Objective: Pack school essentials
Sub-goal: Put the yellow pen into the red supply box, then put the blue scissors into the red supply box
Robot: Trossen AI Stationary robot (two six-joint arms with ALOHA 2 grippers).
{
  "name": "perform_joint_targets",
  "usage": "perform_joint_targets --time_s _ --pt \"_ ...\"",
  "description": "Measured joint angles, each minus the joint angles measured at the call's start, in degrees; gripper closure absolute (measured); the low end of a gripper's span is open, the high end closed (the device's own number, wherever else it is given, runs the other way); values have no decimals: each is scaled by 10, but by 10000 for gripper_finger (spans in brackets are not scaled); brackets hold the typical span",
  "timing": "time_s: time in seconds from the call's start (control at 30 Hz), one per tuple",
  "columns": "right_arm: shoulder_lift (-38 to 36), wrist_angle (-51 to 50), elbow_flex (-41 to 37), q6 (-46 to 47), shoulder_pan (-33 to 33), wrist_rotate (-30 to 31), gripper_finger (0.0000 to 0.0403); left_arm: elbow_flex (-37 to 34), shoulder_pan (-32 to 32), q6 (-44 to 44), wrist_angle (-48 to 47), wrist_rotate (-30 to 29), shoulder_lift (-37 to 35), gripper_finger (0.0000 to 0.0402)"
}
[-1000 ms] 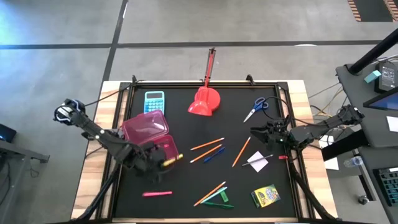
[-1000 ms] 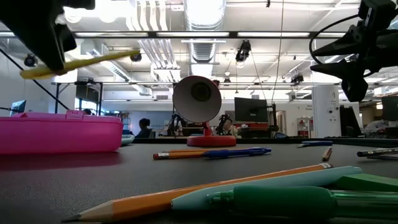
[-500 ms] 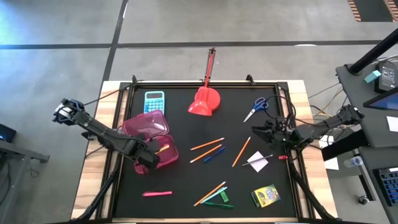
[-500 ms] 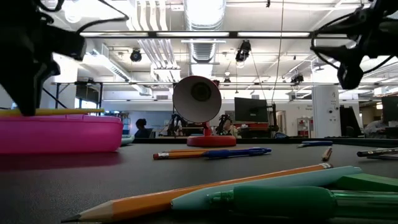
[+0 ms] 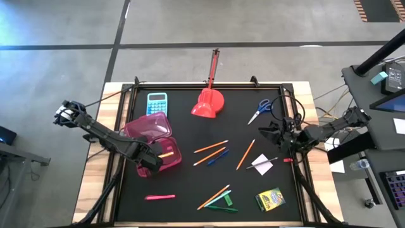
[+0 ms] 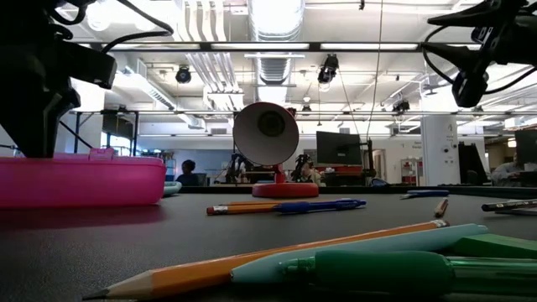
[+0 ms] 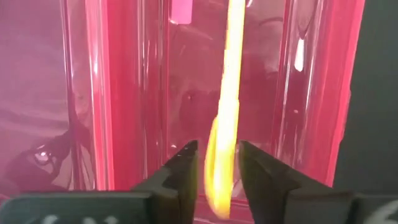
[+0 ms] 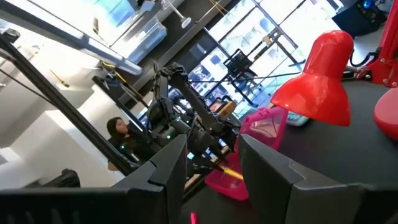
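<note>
The open pink pencil case [image 5: 152,136] stands at the table's left, its tray [image 7: 124,93] under my left gripper [image 5: 149,163]. That gripper points down into the tray, open. A yellow highlighter [image 7: 227,93] lies in the tray, its near end between the spread fingers [image 7: 186,168]. My right gripper [image 5: 264,134] hangs open above the table's right side, near an orange pencil [image 5: 245,154] and a white square [image 5: 262,167]. More pencils and a blue pen [image 5: 212,154] lie mid-table. A pink highlighter [image 5: 159,197], green pens [image 5: 221,203] and a crayon box [image 5: 270,199] lie near the front edge.
A light-blue calculator [image 5: 157,103] and a red desk lamp with a long arm [image 5: 209,104] sit at the far edge. Blue-handled scissors [image 5: 260,110] lie far right. A raised black frame [image 5: 209,87] borders the mat.
My left gripper has sunk over the pink case and tipped to point down. It has opened and let go of the yellow highlighter. The highlighter was held above the case's rim and now lies in the tray. My right gripper has tipped upward.
</note>
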Motion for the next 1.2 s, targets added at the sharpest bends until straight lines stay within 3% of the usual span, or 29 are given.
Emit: perform_joint_targets --time_s 0.27,0.43,0.8,1.2 --pt "0 1 0 89 0 -1 268 -1 1 1 -1 0 1 244" --pt "0 4 0 103 0 35 268 7 1 0 -1 0 -2 242" --pt "0 30 0 135 0 38 268 17 1 0 89 -1 -3 242" --pt "3 34 0 176 0 88 268 21 14 15 138 -12 -7 242"
